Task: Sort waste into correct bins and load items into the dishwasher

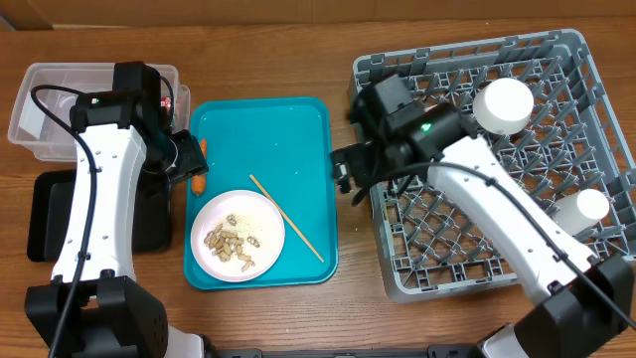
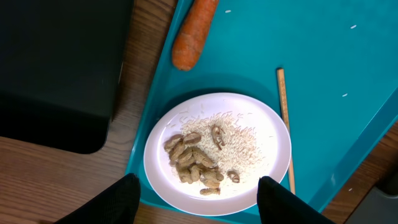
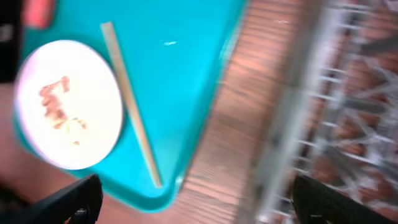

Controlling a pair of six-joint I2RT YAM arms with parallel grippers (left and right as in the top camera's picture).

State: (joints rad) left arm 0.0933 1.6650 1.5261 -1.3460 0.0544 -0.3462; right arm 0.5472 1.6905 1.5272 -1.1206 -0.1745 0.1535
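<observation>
A white plate (image 1: 238, 237) with peanuts (image 1: 231, 249) and rice sits on the teal tray (image 1: 288, 129), with a chopstick beside it and an orange carrot (image 1: 200, 167) at the tray's left edge. My left gripper (image 2: 198, 202) is open and empty, above the tray's left edge, by the carrot (image 2: 193, 32). My right gripper (image 3: 193, 199) is open and empty over the table between the tray and the grey rack (image 1: 517, 149). The rack holds white dishes (image 1: 503, 104) (image 1: 583, 208). The clear tub (image 1: 60, 99) and black tray (image 1: 50, 214) stand at the left.
The right wrist view is blurred; it shows the plate (image 3: 68, 102), the chopstick (image 3: 130, 102) and the rack's edge (image 3: 298, 124). The black tray (image 2: 56, 68) fills the upper left of the left wrist view. A strip of bare wood (image 1: 348, 239) separates tray and rack.
</observation>
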